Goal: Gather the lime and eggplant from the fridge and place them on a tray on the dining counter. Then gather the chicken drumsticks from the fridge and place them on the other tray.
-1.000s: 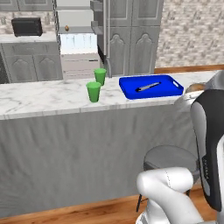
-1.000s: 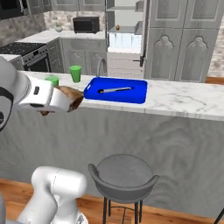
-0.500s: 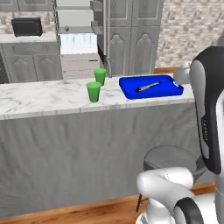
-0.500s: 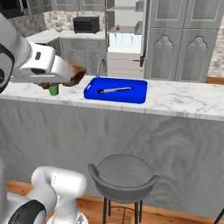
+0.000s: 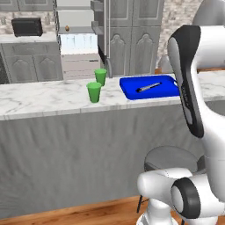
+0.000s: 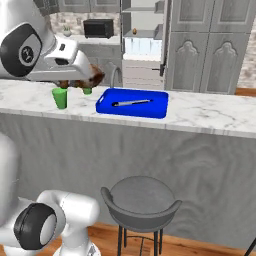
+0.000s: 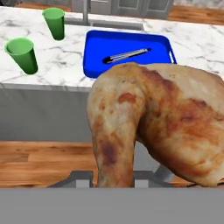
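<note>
While lifted from low at left up to the upper left of the right base view, gripper (image 6: 82, 80) stays clamped on chicken drumstick (image 7: 148, 127), now higher than the marble counter (image 6: 200, 112). Blue tray (image 6: 132, 103) at frame centre; carry nearly done, placing still ahead.

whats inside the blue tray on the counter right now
One slim dark utensil lies diagonally inside the blue tray; what kind it is cannot be told. The near right corner of the tray is covered in the hand view by the chicken drumstick held in the end effector.
</note>
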You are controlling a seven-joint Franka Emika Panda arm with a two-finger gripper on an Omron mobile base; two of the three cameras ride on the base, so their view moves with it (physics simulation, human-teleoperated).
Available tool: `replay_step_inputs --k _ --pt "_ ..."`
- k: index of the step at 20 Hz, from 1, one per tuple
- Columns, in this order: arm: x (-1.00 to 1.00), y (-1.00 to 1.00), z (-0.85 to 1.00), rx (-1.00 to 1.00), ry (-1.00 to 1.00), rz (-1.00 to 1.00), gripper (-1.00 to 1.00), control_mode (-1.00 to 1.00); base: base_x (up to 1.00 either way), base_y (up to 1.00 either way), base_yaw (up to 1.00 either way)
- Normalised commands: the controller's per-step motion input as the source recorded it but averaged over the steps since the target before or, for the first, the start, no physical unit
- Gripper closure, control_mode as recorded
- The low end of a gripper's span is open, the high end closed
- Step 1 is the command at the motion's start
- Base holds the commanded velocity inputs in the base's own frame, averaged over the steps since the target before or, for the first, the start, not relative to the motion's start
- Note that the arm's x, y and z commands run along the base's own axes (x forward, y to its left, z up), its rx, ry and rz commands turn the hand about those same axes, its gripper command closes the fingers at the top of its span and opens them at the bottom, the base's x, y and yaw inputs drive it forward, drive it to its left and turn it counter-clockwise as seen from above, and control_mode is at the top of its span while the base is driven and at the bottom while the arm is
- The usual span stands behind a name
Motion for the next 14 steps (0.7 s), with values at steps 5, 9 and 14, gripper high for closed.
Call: replay_step_inputs --k 5,9,14 --pt "0.85 -0.08 -0.57 0.0 0.23 0.0 1.0 -1.0 0.0 0.0 0.0" --pt "0.51 -0.2 -0.41 0.0 0.03 0.08 1.0 -1.0 0.0 0.0 0.0" --pt "0.24 -0.04 -0.28 0.0 -0.12 0.1 1.0 -1.0 0.0 0.0 0.0"
